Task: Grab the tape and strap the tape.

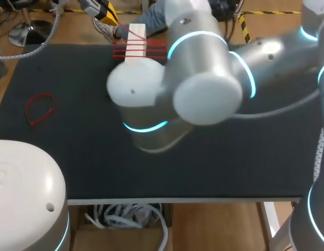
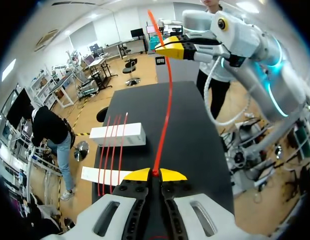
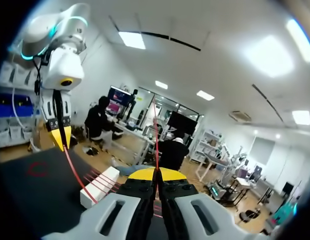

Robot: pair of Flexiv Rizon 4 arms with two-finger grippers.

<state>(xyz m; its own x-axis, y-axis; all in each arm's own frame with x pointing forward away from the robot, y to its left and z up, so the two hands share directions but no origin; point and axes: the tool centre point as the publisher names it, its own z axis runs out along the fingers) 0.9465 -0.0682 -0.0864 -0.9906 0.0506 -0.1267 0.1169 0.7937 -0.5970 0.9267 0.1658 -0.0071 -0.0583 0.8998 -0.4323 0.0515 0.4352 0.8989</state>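
A white box [image 1: 136,31] near the table's far edge has several red bands across it. In the left wrist view those bands span two white blocks [image 2: 117,134]. One more red band [image 2: 168,100] is stretched taut in the air between my two grippers. My left gripper [image 2: 156,175], seen high at the far left of the box [image 1: 107,11], is shut on one end. My right gripper [image 3: 156,172] is shut on the other end and is hidden in the head view behind its own arm. Each gripper shows in the other's view: right [image 2: 167,50], left [image 3: 59,142].
A loose red band loop [image 1: 40,108] lies on the black mat at the left, also seen as the loop [image 3: 37,169] beyond the box. My right arm's bulky elbow [image 1: 203,78] hangs over the table's middle. My left arm's base [image 1: 25,193] stands at the front left corner.
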